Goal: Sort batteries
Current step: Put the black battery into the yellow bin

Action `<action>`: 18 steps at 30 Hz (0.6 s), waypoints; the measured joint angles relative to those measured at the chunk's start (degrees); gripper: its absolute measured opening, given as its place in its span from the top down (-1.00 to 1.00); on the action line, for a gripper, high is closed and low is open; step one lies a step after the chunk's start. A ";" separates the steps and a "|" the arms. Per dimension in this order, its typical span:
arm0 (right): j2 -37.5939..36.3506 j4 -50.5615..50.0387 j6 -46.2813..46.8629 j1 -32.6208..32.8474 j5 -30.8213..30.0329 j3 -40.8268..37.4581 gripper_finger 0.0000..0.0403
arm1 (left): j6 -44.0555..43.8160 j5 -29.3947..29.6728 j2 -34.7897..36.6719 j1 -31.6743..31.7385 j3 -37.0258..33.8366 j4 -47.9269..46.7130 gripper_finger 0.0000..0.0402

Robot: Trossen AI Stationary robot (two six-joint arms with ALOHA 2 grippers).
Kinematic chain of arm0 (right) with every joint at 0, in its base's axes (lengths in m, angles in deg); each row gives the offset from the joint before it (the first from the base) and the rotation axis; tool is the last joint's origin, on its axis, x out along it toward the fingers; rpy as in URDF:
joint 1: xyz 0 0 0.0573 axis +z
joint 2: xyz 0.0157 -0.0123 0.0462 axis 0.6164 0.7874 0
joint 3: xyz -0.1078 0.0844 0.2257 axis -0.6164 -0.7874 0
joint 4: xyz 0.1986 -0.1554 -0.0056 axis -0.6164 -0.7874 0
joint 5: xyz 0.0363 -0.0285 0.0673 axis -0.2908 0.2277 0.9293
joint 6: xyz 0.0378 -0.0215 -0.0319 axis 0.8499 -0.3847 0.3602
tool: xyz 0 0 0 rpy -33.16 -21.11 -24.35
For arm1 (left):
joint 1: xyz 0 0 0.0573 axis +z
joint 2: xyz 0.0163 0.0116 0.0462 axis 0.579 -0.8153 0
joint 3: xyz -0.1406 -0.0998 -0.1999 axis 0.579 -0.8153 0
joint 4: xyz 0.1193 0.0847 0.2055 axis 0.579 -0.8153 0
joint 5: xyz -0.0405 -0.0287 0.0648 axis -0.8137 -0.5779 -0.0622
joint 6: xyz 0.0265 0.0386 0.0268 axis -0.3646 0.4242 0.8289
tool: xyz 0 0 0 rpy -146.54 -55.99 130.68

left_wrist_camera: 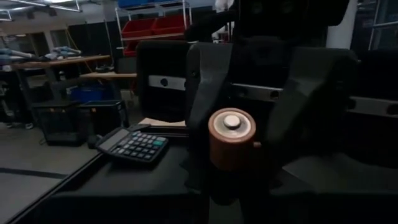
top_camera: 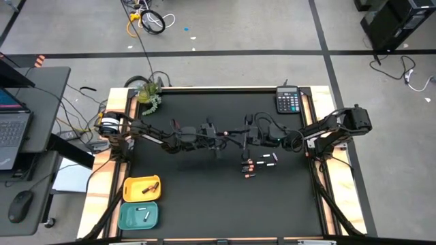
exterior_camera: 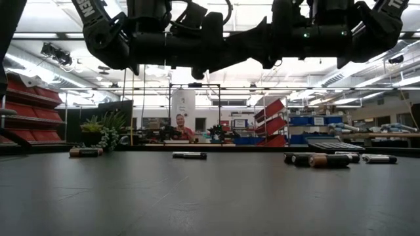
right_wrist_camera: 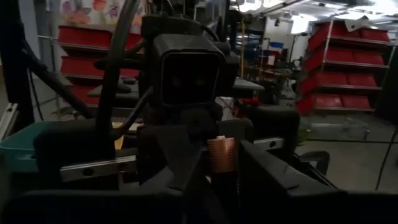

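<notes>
Both arms raised over counter (top_camera: pixel 204 197) middle, end effectors meeting tip to tip, well clear of calculator (top_camera: pixel 288 101) at far right corner.

Copper-topped battery (left_wrist_camera: pixel 231 134) clenched in left end effector (left_wrist_camera: pixel 242 124), end facing up and back toward left wrist camera. Right end effector also closed against same battery (right_wrist_camera: pixel 221 154).

Loose batteries (top_camera: pixel 259 163) lie on counter, nearer front edge than calculator, below right end effector.

Yellow tray (top_camera: pixel 141 188) holds two copper-and-dark batteries; teal tray (top_camera: pixel 138 216) holds white ones; both far from calculator, at front left corner.

Plant (top_camera: pixel 148 95) at far left corner.
</notes>
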 joint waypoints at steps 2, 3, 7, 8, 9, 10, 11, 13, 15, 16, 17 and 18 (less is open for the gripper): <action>0.00 -0.22 -0.04 0.09 0.00 0.00 0.29 | -0.55 0.10 0.02 -0.08 0.00 -0.34 0.74; 0.00 -0.29 -0.06 0.11 0.00 0.00 0.25 | -0.78 0.22 0.02 -0.09 -0.01 -0.40 0.74; -1.76 -3.39 -1.01 0.07 -2.01 -0.04 0.15 | -1.25 0.82 3.09 -0.06 -2.39 -2.27 0.74; -2.90 -5.23 -1.52 0.09 -2.90 -0.09 0.15 | -1.47 1.40 5.03 -0.09 -3.87 -3.63 0.74; -4.00 -6.74 -1.93 0.07 -3.74 -0.11 0.15 | -1.81 2.40 7.21 -0.21 -5.39 -5.18 0.74; -5.36 -8.17 -2.18 0.04 -4.26 -0.31 0.15 | -2.61 2.86 9.72 -0.45 -6.81 -7.09 0.74; -6.67 -9.54 -2.43 0.04 -4.74 -0.77 0.15 | -3.48 3.41 12.36 -0.76 -8.46 -9.18 0.74; -9.04 -10.67 -3.14 0.02 -5.15 -1.57 0.16 | -5.89 4.73 18.39 -1.74 -11.07 -15.72 0.74; -10.89 -10.89 -3.56 0.04 -5.66 -3.10 0.18 | -8.75 6.06 24.07 -3.28 -12.13 -24.43 0.74; -11.39 -10.84 -3.67 0.04 -5.68 -3.98 0.18 | -10.52 6.95 27.20 -4.18 -12.38 -30.26 0.74; -11.60 -10.67 -3.77 -0.12 -5.68 -4.89 0.19 | -12.68 7.79 29.88 -5.23 -12.39 -36.54 0.74; -11.63 -10.46 -3.81 -0.37 -6.02 -5.76 0.19 | -14.89 8.15 32.19 -6.23 -11.89 -42.50 0.74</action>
